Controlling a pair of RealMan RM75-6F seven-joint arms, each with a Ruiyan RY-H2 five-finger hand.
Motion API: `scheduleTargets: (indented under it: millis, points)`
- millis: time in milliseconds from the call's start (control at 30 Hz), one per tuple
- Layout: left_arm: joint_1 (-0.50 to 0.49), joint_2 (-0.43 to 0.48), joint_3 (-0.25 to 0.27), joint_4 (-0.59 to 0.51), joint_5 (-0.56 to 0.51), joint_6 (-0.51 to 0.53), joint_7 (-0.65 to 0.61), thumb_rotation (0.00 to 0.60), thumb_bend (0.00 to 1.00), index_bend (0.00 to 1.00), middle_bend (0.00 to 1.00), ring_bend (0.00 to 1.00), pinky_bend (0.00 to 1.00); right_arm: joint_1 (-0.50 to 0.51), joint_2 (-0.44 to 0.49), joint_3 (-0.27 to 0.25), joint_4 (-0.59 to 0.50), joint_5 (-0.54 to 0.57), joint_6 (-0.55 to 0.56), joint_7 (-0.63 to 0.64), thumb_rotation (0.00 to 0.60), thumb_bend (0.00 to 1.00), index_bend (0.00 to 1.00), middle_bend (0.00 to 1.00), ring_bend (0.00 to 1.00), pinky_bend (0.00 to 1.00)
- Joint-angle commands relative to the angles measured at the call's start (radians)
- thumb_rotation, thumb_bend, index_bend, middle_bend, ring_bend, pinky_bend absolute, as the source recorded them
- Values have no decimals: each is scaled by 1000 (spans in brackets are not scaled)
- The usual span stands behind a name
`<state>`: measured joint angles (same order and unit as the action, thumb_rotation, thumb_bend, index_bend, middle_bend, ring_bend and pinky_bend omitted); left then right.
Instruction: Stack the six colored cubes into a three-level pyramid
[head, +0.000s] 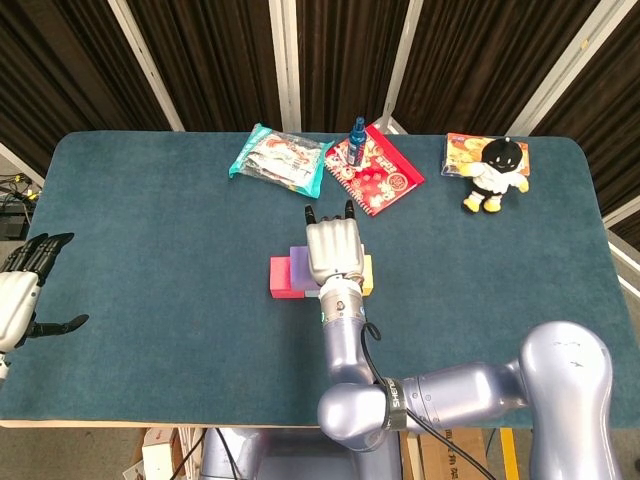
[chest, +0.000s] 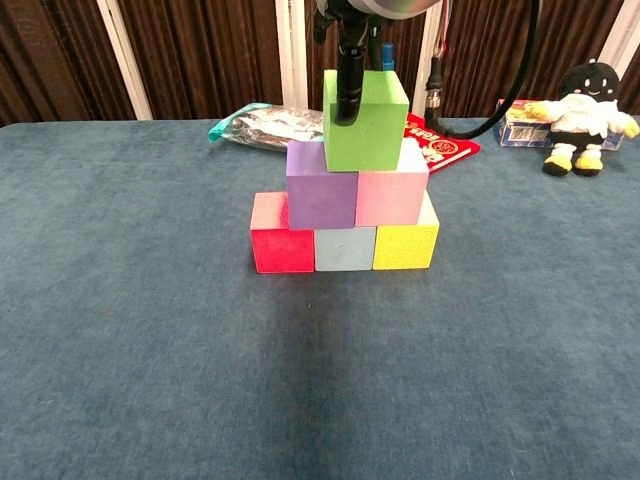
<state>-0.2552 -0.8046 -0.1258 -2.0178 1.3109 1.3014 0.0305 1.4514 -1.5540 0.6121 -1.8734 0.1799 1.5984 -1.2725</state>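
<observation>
Now | right hand (head: 332, 250) grips green cube (chest: 365, 120) atop pyramid | left hand (head: 20, 290) open, at table edge (head: 120, 420)

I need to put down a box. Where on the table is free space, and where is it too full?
Bare cloth lies in front of the pyramid, and between it and the left hand. The far edge is crowded: snack bag, red booklet, blue bottle, plush toy. The right hand covers the pyramid's top.
</observation>
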Motion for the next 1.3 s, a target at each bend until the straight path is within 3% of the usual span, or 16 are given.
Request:
scheduleTargets:
  millis: [33,1300]
  points:
    - [0,0,0,0,0,-1,1,600,127,0,66,40,93,-1,0,2,0,-1,0,0,600,294,0,416,342,44]
    - [1,5,2,-4,7,-1,-6,600,127,0,66,40,88,-9,-2,9,-11,3,19,-14,600,294,0,416,342,52]
